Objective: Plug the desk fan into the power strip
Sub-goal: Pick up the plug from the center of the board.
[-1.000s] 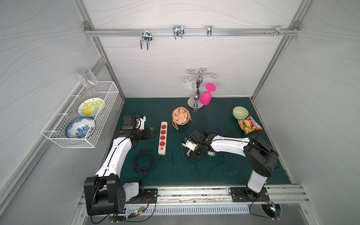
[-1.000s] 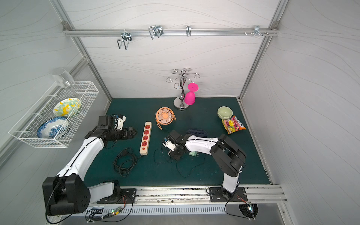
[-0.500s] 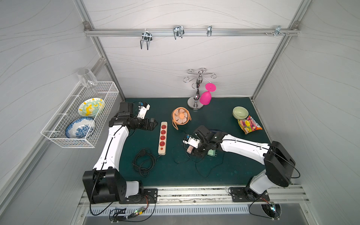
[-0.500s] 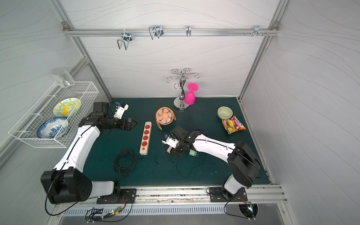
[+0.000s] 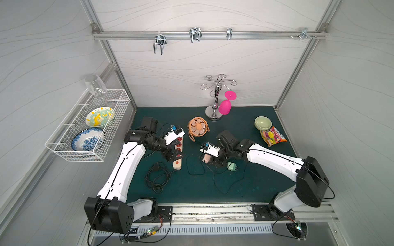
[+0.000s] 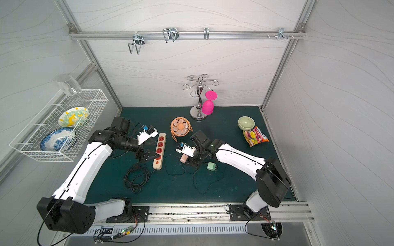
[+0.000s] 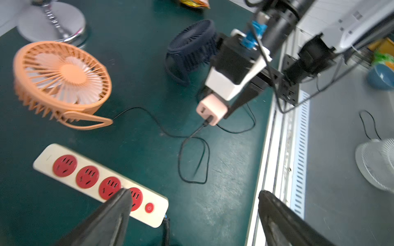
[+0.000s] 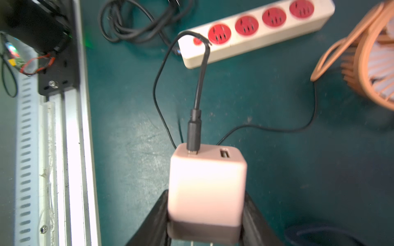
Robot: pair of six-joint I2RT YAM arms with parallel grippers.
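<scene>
Right gripper (image 8: 205,192) clamps a pink plug adapter (image 8: 206,170) over the middle of the desk (image 5: 255,187), with the thin black cable (image 8: 200,85) of the orange desk fan (image 5: 198,128) plugged into it. The power strip (image 6: 160,147) lies just left of centre, its switch end toward the front edge. Over that end the left gripper (image 7: 195,192) stands wide open and empty. The fan sits beside the strip's far end.

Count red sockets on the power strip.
4, in a row on the power strip: first beside the red switch, then second, third, fourth toward the far end. Right wrist view shows all.
</scene>
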